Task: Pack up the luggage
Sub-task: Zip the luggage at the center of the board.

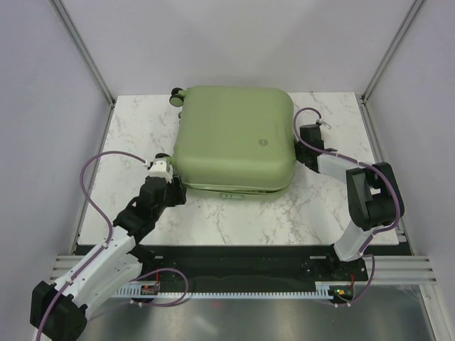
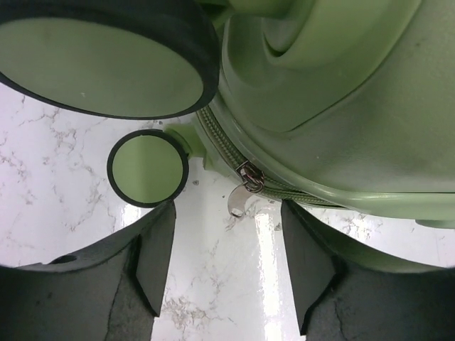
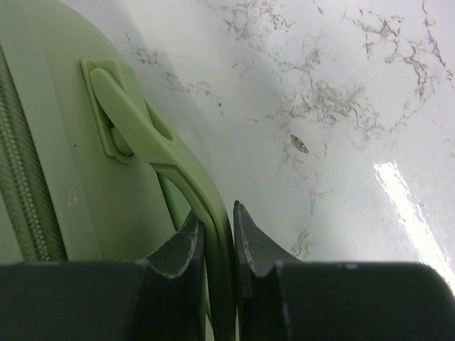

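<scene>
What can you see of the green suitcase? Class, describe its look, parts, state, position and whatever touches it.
The suitcase is a pale sage-green hard shell with rounded corners, lying flat and closed on the white marble table, a small round logo facing up. Black-rimmed green wheels sit at its left corners. A green zip follows the seam; its metal pull hangs just ahead of the open left gripper, untouched. The right gripper is shut on its green side handle.
</scene>
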Controlling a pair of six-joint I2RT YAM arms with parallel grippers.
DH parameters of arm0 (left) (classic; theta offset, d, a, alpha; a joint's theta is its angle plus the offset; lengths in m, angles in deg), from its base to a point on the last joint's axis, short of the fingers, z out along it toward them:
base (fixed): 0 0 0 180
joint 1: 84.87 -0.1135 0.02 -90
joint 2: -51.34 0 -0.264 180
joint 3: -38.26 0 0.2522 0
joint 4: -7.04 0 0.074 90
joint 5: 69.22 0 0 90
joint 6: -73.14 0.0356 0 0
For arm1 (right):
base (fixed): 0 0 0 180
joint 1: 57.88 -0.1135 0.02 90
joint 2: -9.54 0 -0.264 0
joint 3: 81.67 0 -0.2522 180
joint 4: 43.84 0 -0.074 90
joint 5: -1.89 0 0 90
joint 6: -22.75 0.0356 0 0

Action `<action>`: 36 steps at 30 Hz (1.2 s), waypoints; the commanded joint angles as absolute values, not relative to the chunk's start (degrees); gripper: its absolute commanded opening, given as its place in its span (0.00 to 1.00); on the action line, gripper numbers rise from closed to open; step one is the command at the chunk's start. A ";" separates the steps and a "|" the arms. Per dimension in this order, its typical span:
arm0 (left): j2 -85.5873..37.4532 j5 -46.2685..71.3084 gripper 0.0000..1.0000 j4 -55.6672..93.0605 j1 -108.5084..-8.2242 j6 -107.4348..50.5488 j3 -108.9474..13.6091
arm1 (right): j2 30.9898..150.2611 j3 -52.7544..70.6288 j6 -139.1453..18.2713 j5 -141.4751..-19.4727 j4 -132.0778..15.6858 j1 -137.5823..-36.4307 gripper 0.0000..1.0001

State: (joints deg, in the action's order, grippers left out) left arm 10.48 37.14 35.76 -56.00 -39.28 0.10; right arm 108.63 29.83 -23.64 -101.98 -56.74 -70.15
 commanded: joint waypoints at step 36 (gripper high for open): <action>-29.70 1.28 0.68 2.78 -62.26 -22.32 -17.61 | 103.15 35.97 -22.60 -112.81 -68.41 -50.15 0.00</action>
